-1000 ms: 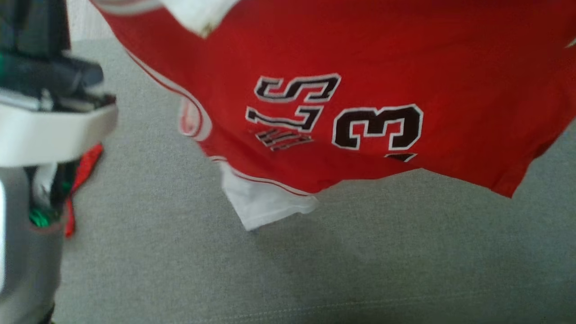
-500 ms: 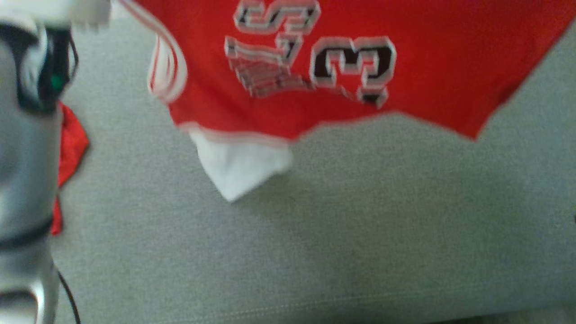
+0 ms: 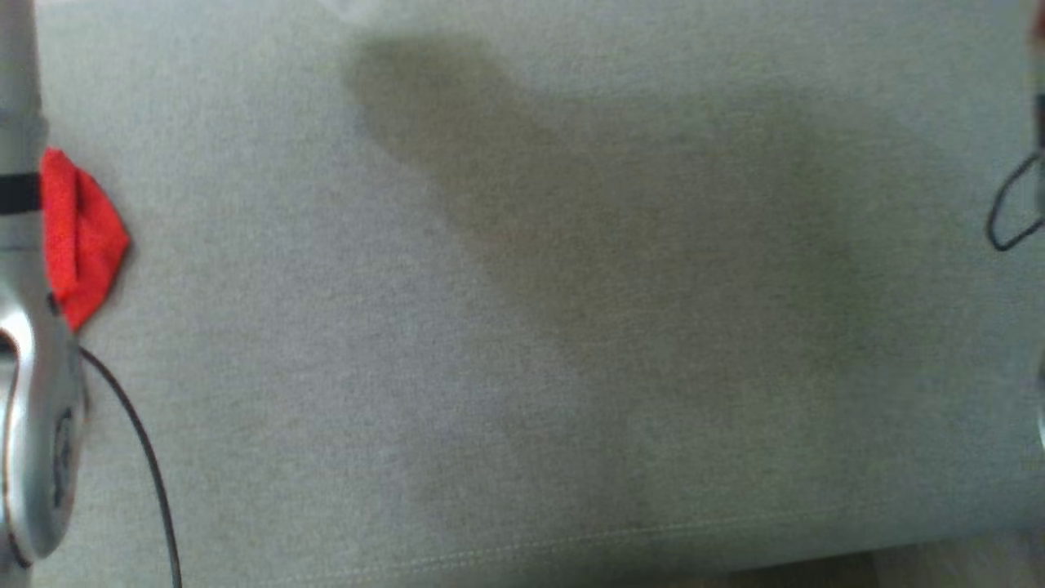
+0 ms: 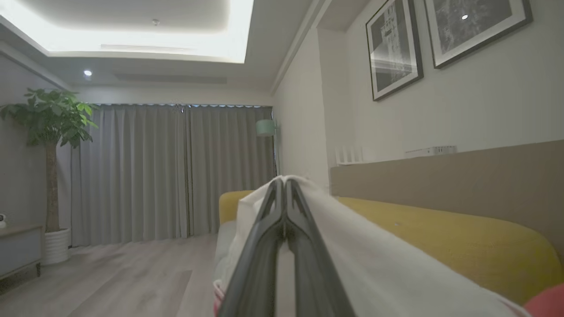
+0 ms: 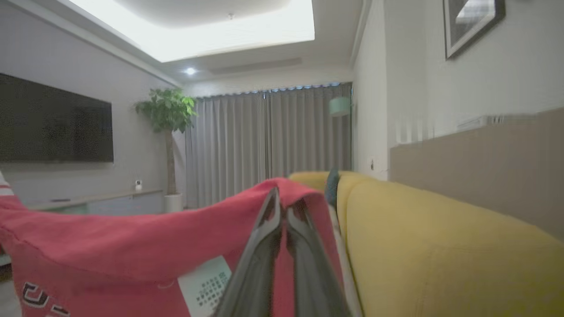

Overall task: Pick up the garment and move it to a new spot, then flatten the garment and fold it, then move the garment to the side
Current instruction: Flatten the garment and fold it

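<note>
Item: garment (image 5: 132, 246), red with white, hanging between both arms over the grey cushion (image 3: 522, 327). Left gripper (image 4: 284, 187): jaws clamped on white fabric. Right gripper (image 5: 286, 207): jaws clamped on red fabric. Handling: you swing both ends forward, level, spread apart

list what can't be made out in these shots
Head view: garment is cut off at the top edge; the red scrap at the left edge is another cloth.
Left wrist view: white cloth behind the left hand hides what lies below.
Right wrist view: label print too blurred; lettering cut off at the bottom edge.
</note>
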Tool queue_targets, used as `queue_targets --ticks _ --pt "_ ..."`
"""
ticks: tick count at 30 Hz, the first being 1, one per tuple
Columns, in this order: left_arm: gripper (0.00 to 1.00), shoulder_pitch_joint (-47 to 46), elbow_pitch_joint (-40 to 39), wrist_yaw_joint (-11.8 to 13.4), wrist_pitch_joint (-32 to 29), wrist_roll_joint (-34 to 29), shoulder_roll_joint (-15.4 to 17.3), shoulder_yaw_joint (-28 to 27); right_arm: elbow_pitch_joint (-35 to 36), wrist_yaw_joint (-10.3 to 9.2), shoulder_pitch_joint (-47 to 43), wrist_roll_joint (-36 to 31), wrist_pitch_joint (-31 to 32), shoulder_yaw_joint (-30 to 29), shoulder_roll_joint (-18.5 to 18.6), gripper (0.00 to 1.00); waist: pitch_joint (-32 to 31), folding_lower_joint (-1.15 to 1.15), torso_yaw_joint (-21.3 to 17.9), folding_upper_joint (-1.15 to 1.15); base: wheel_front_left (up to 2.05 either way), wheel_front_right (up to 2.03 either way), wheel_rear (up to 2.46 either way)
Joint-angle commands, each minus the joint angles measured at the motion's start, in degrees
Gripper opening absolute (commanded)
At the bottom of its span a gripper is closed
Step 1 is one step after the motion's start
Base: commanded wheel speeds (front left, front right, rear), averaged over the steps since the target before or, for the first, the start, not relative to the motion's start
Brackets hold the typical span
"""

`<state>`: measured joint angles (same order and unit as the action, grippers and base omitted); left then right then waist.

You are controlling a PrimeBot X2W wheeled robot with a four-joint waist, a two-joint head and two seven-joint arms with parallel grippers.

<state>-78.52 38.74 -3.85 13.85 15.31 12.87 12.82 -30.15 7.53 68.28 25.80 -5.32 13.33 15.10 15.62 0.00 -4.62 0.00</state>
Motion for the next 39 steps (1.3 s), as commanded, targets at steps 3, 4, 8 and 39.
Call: queue_targets --ticks 3,4,8,39 --pt "0.00 0.1 4.8 -0.7 0.6 1.6 0.2 -1.0 -5.4 -0.04 1.9 1.5 -1.8 4.0 -2.1 0.00 3.0 0.00 1.3 0.00 0.00 0.00 0.00" --pt "0.00 0.8 6.8 -0.8 0.7 2.2 -0.4 -1.2 -7.5 -0.04 2.0 2.1 -2.1 5.3 -2.5 0.00 3.8 0.00 1.6 0.00 0.00 0.00 0.00" --pt "0.00 4.9 13.0 -1.3 1.1 4.2 -3.0 -2.1 -14.8 -0.04 1.2 4.5 -3.7 9.9 -3.3 0.00 7.1 0.00 2.9 0.00 0.00 0.00 0.00" --pt "0.00 69.8 -24.4 1.6 -4.0 2.0 -7.0 -17.5 -2.1 -0.04 -48.9 23.3 -5.5 9.8 6.2 0.00 -3.6 0.00 4.3 0.00 0.00 0.00 0.00"
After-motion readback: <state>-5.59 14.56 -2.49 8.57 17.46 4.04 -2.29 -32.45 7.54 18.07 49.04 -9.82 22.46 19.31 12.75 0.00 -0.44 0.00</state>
